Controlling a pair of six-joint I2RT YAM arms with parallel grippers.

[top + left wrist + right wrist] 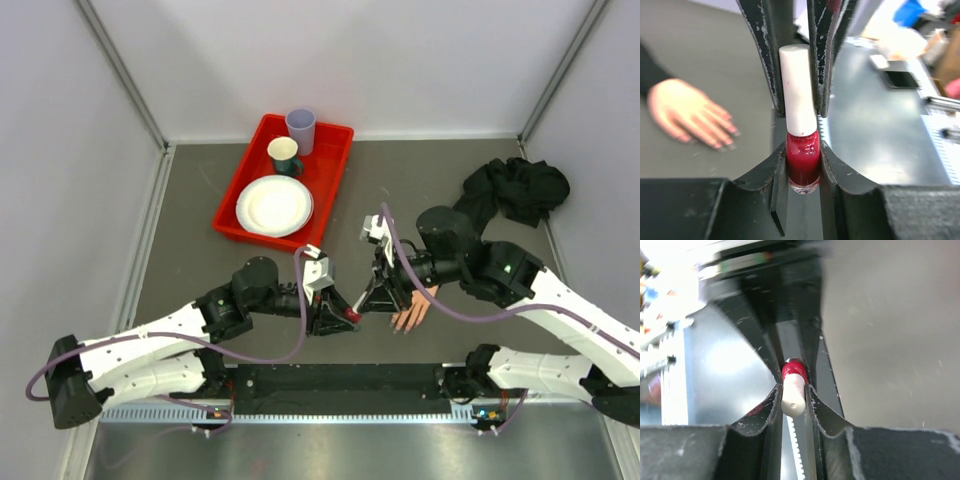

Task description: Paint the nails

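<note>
**Both grippers on one polish bottle**

Noted grey table (200, 230), with red tray (328, 172) at far left carrying white plate (274, 205), green cup (284, 155) and lilac cup (301, 128). Logged black cloth (515, 190) heaped far right. Found mannequin hand (412, 312) lying palm down near the front edge, right of centre. Saw left gripper (335, 318) clamped on the red glass of the polish bottle (802, 162) and right gripper (375, 295) pinched on its white cap (797, 90), just left of the mannequin hand. Spotted the nails (729, 141) at the fingertips, dark pink, apart from the bottle; too blurred for finer detail.
</note>
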